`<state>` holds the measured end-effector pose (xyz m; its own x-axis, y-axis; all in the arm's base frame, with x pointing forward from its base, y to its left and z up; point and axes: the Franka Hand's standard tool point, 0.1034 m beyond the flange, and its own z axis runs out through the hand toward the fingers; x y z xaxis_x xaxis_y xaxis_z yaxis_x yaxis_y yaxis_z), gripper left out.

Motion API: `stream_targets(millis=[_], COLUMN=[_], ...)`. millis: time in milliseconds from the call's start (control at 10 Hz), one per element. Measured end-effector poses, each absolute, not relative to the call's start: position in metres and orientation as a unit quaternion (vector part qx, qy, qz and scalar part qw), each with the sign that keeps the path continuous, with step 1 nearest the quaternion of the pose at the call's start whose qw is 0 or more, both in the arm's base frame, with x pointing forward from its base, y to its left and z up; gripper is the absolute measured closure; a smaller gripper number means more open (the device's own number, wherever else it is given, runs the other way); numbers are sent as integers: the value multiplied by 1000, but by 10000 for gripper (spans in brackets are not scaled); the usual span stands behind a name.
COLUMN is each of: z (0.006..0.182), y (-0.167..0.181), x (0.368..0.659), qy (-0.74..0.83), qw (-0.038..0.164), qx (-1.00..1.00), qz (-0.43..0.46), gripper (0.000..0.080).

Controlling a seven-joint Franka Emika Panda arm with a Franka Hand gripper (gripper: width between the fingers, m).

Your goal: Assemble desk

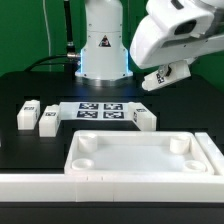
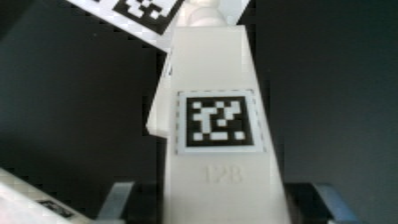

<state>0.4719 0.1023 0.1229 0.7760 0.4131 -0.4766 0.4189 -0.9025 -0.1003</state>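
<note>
Gripping one desk leg [image 2: 217,70] in the gripper [image 2: 214,198] — closed partway onto two opposite flat sides near one end, with the black-and-white tag [image 2: 219,120] turned toward the wrist camera and the rest of the length sticking out ahead. Held up in the air over the far part of the table [image 1: 25,90], toward the exterior view's right, well clear of everything lying below. Down on the table, a second leg [image 1: 27,116] and a third leg [image 1: 47,120] side by side toward the exterior view's left edge, and a fourth leg [image 1: 143,117] just beside the marker board [image 1: 100,112] on the exterior view's right. Desk top [image 1: 135,155] lying flat at the near side, just behind the long white wall [image 1: 100,192] along the near edge, with round sockets [image 1: 178,144] in its corners facing up, all seemingly empty. Probably light and stiff — hard moulded plastic, smooth enough to slip or twist if pinched off-centre. Best taken across flat faces, as here, square to the pads, leaving the free end clear for a socket. Likely to need a straight, upright entry into a corner; risk of jamming with any tilt, or of shoving the light top across the table. Possible to tell from the wrist view that the free end carries the peg.
</note>
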Motion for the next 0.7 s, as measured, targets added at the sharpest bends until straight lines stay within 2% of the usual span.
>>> stream_targets(millis=[100, 200, 400, 500, 700], z=[122, 124, 144, 152, 147], y=[102, 99, 94, 91, 90], x=[481, 479, 493, 504, 507], qy=[222, 220, 193, 189, 191], qw=[1, -1, -18, -17, -18], qx=[956, 962, 972, 977, 981], qz=[-193, -163, -134, -98, -33], gripper=[509, 509, 509, 509, 509])
